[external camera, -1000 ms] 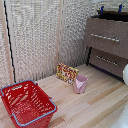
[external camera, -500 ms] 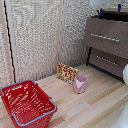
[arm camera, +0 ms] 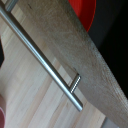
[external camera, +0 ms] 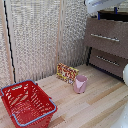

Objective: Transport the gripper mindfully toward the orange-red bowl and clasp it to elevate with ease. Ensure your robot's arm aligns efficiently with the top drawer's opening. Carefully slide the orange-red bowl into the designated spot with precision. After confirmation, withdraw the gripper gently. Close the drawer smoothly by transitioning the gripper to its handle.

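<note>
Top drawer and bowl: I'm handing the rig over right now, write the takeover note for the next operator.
Gripper: fingers are open.
Robot's arm: high, above the cabinet at the exterior view's right.
Orange-red bowl: partly visible beyond the top drawer front's upper edge, apparently inside the drawer.
Handle: close beneath the wrist camera, untouched.
Done: bowl seems placed.
Left: move to the handle, push the drawer shut.
Nearby: red basket, pink cup.
</note>
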Tool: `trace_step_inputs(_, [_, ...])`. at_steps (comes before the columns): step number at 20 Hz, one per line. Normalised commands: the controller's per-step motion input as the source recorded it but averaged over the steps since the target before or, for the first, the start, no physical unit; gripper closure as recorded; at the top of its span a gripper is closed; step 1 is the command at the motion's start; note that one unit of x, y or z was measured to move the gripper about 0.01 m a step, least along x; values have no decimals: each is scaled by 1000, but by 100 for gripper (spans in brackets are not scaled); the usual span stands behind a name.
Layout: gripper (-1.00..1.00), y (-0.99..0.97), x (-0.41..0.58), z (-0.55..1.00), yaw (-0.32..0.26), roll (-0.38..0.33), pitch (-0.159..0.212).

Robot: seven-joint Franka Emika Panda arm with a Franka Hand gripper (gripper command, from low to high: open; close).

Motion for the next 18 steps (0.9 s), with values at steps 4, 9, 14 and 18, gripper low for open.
trace_step_inputs(4, [-100, 38, -250, -46, 173, -318, 238])
trace_step_inputs(9, [-100, 126, -221, -45, 134, -321, 253])
trace_step_inputs(14, [-100, 199, -117, -79, 106, -331, 233])
trace_step_inputs(18, [-100, 180, 23, -256, 126, -357, 141])
